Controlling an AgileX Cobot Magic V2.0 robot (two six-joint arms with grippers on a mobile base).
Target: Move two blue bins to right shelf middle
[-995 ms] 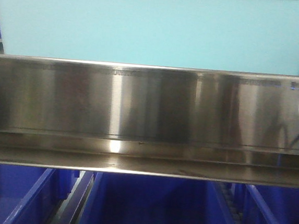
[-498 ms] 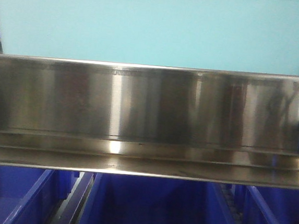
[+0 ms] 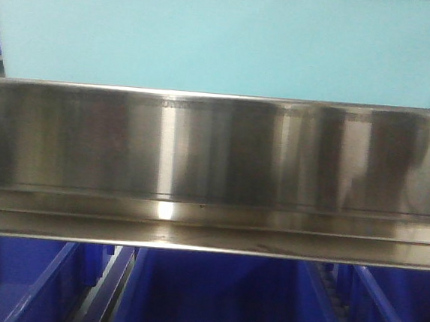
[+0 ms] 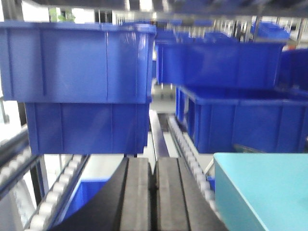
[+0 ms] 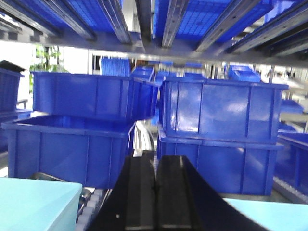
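Blue bins fill the roller shelves. In the left wrist view a stack of two blue bins stands at the left, and another blue bin sits at the right. My left gripper is shut and empty, pointing at the gap between them. In the right wrist view a low blue bin is at the left and stacked blue bins are at the right. My right gripper is shut with nothing in it, a short way in front of them. Neither gripper shows in the front view.
A steel shelf beam crosses the front view, with a light cyan panel above and blue bins below. A cyan box lies close to the right of the left gripper. Roller rails run between bins. Shelf rails hang overhead.
On the steel beam the dark reflection at the right end has shifted and faded. The beam, panel and bins in the front view have not moved.
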